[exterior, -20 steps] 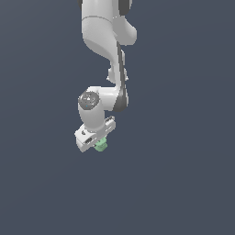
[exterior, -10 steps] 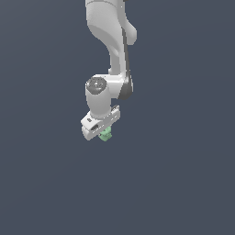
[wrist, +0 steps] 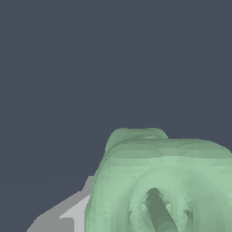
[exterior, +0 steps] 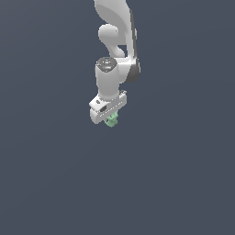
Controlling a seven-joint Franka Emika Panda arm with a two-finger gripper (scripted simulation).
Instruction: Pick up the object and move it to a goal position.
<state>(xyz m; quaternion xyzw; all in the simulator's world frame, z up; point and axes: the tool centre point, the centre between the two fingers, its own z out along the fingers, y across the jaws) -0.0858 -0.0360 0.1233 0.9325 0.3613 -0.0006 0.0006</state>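
Because the small green piece [exterior: 111,121] sits directly under the white gripper [exterior: 110,117], tucked up against its underside with only its lower part poking out, the relation that matters for the coming move is already settled: it lies between the fingers, not beside or ahead of them. The fingers themselves are hidden by the gripper body in the exterior view, but since the piece hangs there with nothing under it, I judge that they are closed on it. Which way its long axis runs cannot be read from that view; it is too small and half covered.

Seen from the wrist, the same green piece [wrist: 163,186] fills the lower part of the picture, very close to the camera. Its ringed, flanged end faces the lens, with a dark hollow in the middle, so the axis seems to point roughly along the line of sight. A grey sliver beside it looks like one finger [wrist: 68,215] lying against its side, though the contact itself is hard to make out.

What the exterior view adds is the wider setting: the arm [exterior: 117,50] reaches down from above, and the gripper and its load hang against a plain dark background. No goal marker shows in either view, so how far the carry has to go cannot be told.
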